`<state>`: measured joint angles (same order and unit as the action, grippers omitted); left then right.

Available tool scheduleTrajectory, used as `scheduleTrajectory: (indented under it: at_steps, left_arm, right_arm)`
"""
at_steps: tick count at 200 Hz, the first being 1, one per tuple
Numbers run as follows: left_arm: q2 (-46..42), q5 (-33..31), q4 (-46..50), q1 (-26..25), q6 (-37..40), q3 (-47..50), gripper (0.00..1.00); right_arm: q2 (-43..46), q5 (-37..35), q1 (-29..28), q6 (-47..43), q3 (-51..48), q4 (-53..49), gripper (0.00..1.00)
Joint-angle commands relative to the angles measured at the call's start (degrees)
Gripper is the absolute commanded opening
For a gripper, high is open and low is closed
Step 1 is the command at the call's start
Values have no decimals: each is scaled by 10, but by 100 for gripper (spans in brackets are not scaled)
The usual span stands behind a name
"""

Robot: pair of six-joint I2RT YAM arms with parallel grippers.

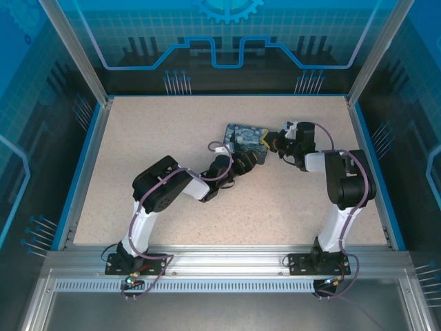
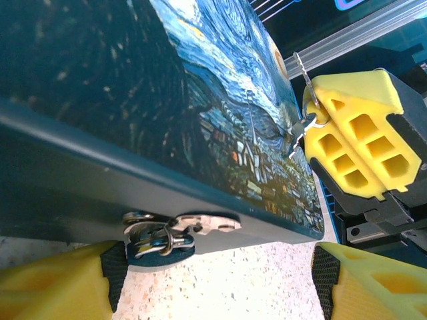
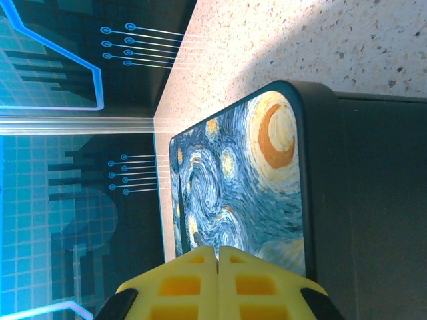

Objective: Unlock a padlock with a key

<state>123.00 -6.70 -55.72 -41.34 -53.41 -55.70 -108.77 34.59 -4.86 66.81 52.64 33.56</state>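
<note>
Yellow pads of the right gripper were pressed together with no gap, seen at the bottom edge of the right wrist view. In the left wrist view, the right gripper sat in the upper right of the frame. It was pinching the key, thin grey metal poking out at the fingertip end just beside the box's far edge. Couldn't tell whether the key touched the box.

Box was the Starry-Night-print one, lying flat on the speckled table. In the top view it was right of centre, with both grippers at it: right gripper at its right end, left gripper at its lower edge.

Padlock hung on the box's dark front wall, lower left of the left wrist view. It was a small metal body with rings, next to a pale clasp. It was apart from the key, which was at the opposite side of the box.

Left gripper was spread wide: 2 yellow fingers in the bottom corners of the frame. The padlock sat just above the left one and nothing was held. Couldn't tell whether that finger touched the padlock.
</note>
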Motion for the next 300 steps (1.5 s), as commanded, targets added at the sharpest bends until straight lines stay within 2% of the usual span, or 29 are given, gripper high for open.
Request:
scheduleTrajectory:
  at_steps: [1,34,65,90,118,133,159,183,206,254,300]
  left_arm:
    - [-17,-13,117,1,61,-30,75]
    - [-37,-45,255,-4,146,-64,76]
    - [-33,-76,317,-6,164,-83,77]
    - [-27,-86,324,-7,166,-84,77]
    - [-15,-121,399,-14,194,-127,78]
    - [-9,-115,405,-16,208,-139,78]
    - [-5,-71,372,-16,221,-141,79]
    - [-17,-6,259,-15,208,-99,80]
    - [-29,19,152,-9,163,-56,80]
    - [-21,40,62,5,86,-32,79]
    - [-25,56,44,5,72,-33,79]
  right_arm:
    - [-25,-8,-5,-10,0,-44,0]
    - [-23,-7,-5,-9,0,-45,0]
    - [-21,-7,-4,-10,-1,-44,0]
    - [-19,-7,-4,-11,-1,-47,0]
    - [-18,-8,-4,-11,-1,-48,0]
    - [-18,-8,-3,-11,-1,-49,0]
    - [-18,-9,-4,-12,-2,-50,0]
    - [-18,-10,-3,-14,-3,-52,0]
    - [-20,-9,-3,-14,-4,-51,0]
    - [-20,-8,-3,-15,-1,-53,0]
    - [-23,-8,-3,-15,-1,-52,0]
